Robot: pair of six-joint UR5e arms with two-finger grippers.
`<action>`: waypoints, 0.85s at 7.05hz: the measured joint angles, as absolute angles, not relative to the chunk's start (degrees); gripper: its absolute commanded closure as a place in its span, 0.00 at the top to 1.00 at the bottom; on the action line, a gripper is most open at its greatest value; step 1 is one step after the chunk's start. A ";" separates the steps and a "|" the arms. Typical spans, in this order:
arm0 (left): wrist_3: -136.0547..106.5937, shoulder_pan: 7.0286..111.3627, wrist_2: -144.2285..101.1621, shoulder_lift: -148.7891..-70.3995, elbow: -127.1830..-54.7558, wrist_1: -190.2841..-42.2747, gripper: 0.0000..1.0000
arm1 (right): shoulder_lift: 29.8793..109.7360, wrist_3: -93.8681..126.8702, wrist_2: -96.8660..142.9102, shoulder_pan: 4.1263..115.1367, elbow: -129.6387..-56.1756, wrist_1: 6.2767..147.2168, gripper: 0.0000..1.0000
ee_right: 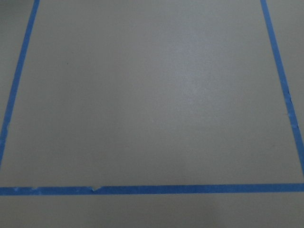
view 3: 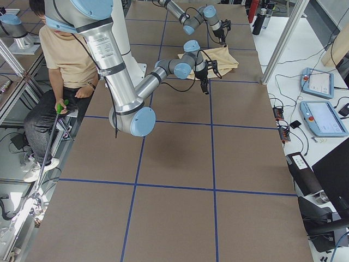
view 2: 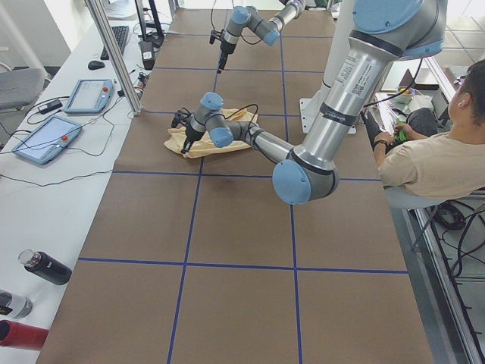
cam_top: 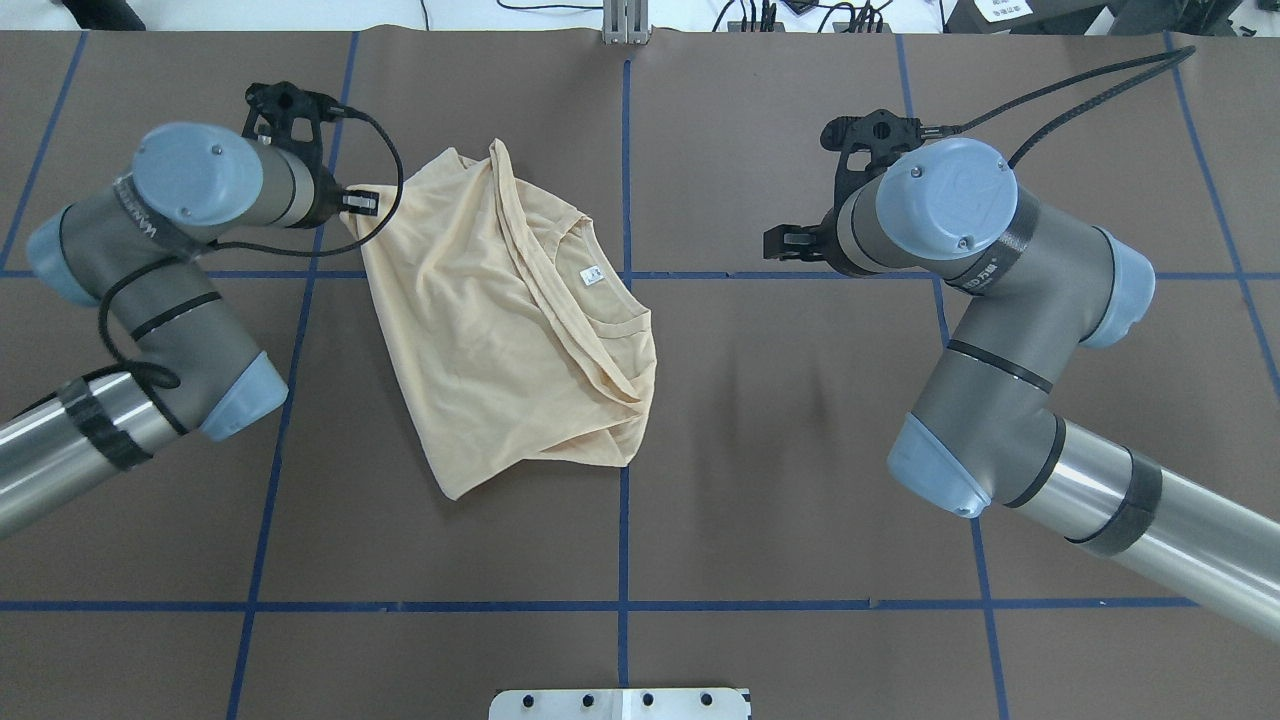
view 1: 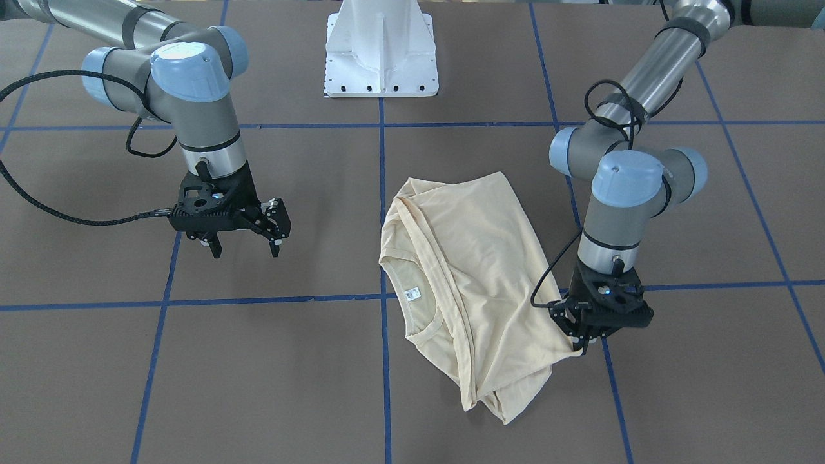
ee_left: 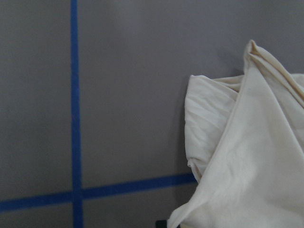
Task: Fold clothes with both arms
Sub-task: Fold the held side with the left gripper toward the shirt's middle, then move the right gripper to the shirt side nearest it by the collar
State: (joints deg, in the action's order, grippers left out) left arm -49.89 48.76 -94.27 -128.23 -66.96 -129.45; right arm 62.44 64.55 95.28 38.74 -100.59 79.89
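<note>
The left gripper [view 1: 582, 341] looks clamped on the far corner of the T-shirt [view 1: 477, 258], which lies between it and the right gripper [view 1: 246, 251], hanging spread open well apart.

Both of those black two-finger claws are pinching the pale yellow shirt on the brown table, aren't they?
Not quite: only one is. The black left gripper pinches a corner of the pale cream-yellow shirt on the brown table. The black right gripper hangs open over bare table, well apart from the shirt. The exterior front-facing view shows this.
</note>
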 measured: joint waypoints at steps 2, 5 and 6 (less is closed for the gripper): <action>-48.82 49.63 -94.45 -132.03 -60.86 -133.92 1.00 | 61.90 65.88 94.99 37.80 -100.59 79.89 1.00; -47.32 49.95 -96.33 -125.53 -68.29 -135.91 1.00 | 56.26 74.16 93.40 33.80 -98.84 80.17 0.99; -47.29 49.98 -96.89 -123.86 -70.49 -136.06 1.00 | 52.27 78.56 91.28 31.96 -95.41 80.32 0.99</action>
